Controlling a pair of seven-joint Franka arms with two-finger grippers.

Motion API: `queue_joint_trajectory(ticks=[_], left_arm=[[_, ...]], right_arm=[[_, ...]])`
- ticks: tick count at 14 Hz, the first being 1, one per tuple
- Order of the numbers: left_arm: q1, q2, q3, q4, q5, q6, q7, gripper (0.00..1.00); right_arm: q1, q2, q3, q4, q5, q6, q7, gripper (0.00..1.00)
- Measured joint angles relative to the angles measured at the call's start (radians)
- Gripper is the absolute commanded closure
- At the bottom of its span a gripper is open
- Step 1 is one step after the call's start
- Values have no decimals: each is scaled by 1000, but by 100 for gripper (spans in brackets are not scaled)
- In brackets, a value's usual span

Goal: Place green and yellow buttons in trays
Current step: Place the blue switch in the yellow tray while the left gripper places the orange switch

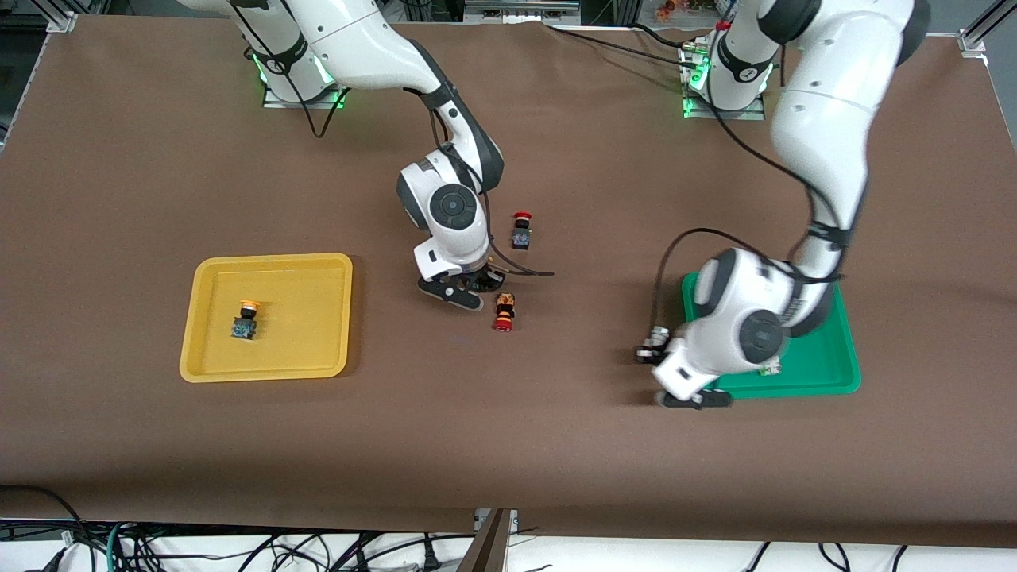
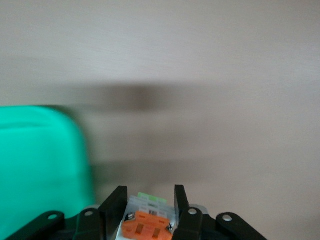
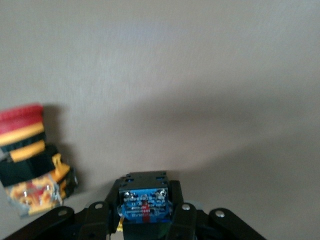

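**Both arms loaded, each a short carry from its tray**

Right gripper (image 3: 145, 212): low over mid-tabletop, fingers closed on a black-and-blue switch body (image 3: 144, 200); cap not visible in the wrist view. Judged to be a yellow button by the body colour. A red-capped button (image 1: 503, 311) lies on its side just beside the gripper; a second red-capped one (image 1: 521, 230) stands farther from the front camera. Neither belongs to the task.

Left gripper (image 2: 150, 212): fingers clamped on a white square button with orange underside (image 2: 147, 220), a strip of green showing at its face end. It hangs over the tabletop just off the green tray (image 1: 826, 365), at the tray's corner toward the right arm's end and the front edge.

Yellow tray (image 1: 330, 318): sits toward the right arm's end of the tabletop. One yellow-capped button (image 1: 246, 319) already inside, near the middle. Green tray holds a small white piece (image 1: 769, 368), partly hidden by the arm.

Doing it well, my reading:
- Left arm: move sideways over the tray rim before lowering; release on bare tray floor, away from the white piece.
- Right arm: lift straight up first, so the red-capped button beside it is not dragged, then cross to the yellow tray.
- Set down clear of the button already there.
- Open the fingers low, so neither switch bounces or rolls out.
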State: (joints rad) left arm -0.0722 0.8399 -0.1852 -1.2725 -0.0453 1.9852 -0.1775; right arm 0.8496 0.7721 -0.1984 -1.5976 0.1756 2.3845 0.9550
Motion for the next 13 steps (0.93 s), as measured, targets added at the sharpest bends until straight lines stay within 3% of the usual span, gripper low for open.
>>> queue_joint_trajectory(ticks=[1, 2, 6, 9, 10, 11, 13], left_arm=[[42, -8, 0, 19, 0, -59, 63, 77], [76, -10, 0, 25, 0, -87, 127, 1], [166, 2, -5, -13, -49, -155, 235, 0], [178, -65, -15, 8, -54, -306, 236, 0], [177, -124, -14, 18, -54, -374, 235, 0], [179, -195, -11, 24, -54, -440, 233, 0], [189, -338, 0, 24, -54, -533, 232, 0]], right_arm=[[-28, -9, -8, 5, 0, -20, -53, 100], [-70, -21, -14, 10, 0, -47, -129, 100], [-290, -78, -37, 15, 0, -190, -519, 100], [-340, -82, -116, -3, 2, -262, -732, 100], [-339, -81, -127, -20, 2, -262, -752, 45], [-338, -78, -128, -33, 2, -261, -757, 0], [-339, -72, -132, -40, 2, -258, -759, 0]])
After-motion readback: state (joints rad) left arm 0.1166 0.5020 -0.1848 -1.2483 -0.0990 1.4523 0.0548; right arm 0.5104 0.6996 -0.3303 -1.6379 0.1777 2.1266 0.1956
